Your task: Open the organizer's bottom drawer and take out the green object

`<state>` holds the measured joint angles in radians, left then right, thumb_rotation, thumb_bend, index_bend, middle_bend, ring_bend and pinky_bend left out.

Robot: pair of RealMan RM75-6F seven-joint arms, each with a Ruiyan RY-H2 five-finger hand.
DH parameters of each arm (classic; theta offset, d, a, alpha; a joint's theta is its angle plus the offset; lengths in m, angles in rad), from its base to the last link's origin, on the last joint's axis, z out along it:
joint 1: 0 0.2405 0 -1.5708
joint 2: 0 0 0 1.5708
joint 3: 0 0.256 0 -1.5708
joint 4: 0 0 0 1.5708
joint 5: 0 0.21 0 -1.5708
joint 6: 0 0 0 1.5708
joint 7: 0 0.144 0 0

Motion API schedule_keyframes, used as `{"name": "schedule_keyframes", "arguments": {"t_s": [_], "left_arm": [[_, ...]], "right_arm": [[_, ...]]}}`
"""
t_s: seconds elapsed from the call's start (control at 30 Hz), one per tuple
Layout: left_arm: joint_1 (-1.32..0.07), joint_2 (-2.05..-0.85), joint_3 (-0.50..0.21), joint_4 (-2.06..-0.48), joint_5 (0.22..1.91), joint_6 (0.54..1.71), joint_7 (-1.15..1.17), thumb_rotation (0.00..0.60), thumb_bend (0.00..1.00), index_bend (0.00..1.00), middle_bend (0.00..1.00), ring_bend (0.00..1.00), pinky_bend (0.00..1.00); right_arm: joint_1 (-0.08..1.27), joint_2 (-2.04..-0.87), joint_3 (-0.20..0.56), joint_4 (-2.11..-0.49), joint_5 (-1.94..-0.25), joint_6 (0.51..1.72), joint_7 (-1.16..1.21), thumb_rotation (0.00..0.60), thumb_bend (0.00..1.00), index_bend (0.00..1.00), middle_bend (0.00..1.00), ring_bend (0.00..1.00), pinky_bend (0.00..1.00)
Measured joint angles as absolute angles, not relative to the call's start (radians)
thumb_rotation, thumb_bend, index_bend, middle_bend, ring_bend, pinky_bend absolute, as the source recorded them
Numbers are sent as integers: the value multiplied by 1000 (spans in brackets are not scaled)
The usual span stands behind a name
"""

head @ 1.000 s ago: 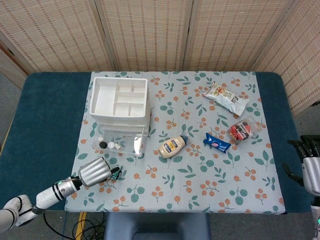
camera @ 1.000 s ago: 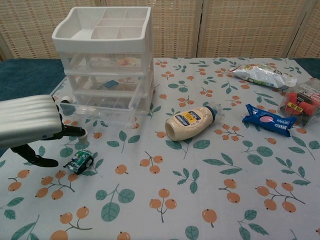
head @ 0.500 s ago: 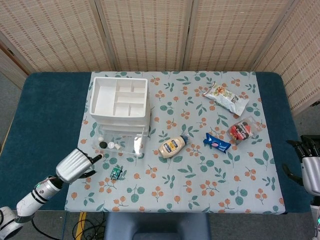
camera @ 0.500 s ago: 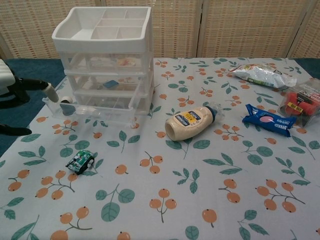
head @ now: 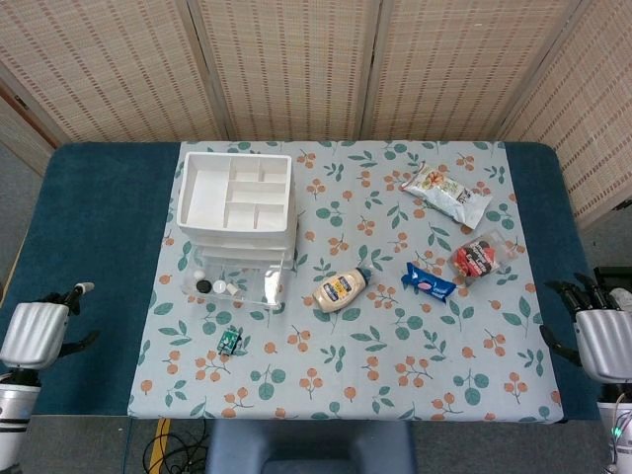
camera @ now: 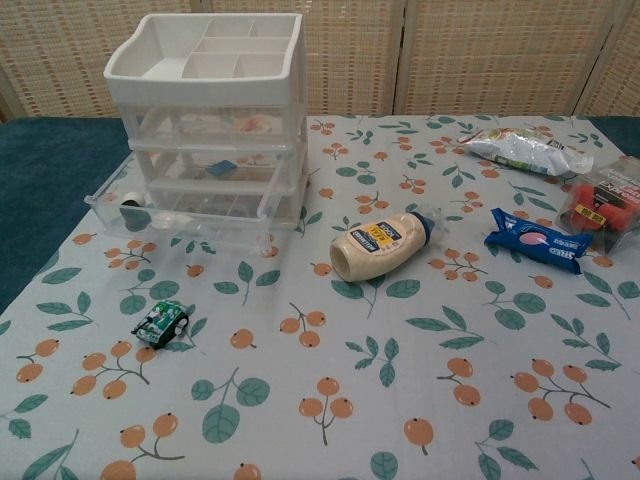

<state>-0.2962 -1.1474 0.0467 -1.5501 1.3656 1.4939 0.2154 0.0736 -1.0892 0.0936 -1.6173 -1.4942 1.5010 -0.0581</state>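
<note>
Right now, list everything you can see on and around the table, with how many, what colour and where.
Drawer organizer: one, white, back left of the tablecloth, bottom drawer pulled out.
Toy car: one, green, on the cloth in front of the open drawer.
Mayonnaise bottle: one, cream, lying on its side mid-table.
Cookie pack: one, blue, right of the bottle.
Snack bag: one, white and green, back right.
Clear snack box: one, red contents, far right.
Tablecloth: one, pale with orange berries and green leaves.
Left robot hand: silver, off the table's left edge, holding nothing.
Right robot hand: silver, off the right edge, holding nothing.
</note>
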Motion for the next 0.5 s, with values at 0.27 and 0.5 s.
{"name": "schedule_keyframes", "arguments": {"t_s": [0.27,0.5], "left_arm": [[-211,-1156,61,-1620,1396,1572,285,600,164,271,518,481,672],[-189,-1180,61,-1629,1482,1595,318,600,164,268,518,481,660]], "right_arm": [[63,-1094,77,-1605,-1494,1495,1,600,327,201,303,170,253],[75,-1085,64,-1594,-1502,1453,71,600,331,201,303,170,254]]}}
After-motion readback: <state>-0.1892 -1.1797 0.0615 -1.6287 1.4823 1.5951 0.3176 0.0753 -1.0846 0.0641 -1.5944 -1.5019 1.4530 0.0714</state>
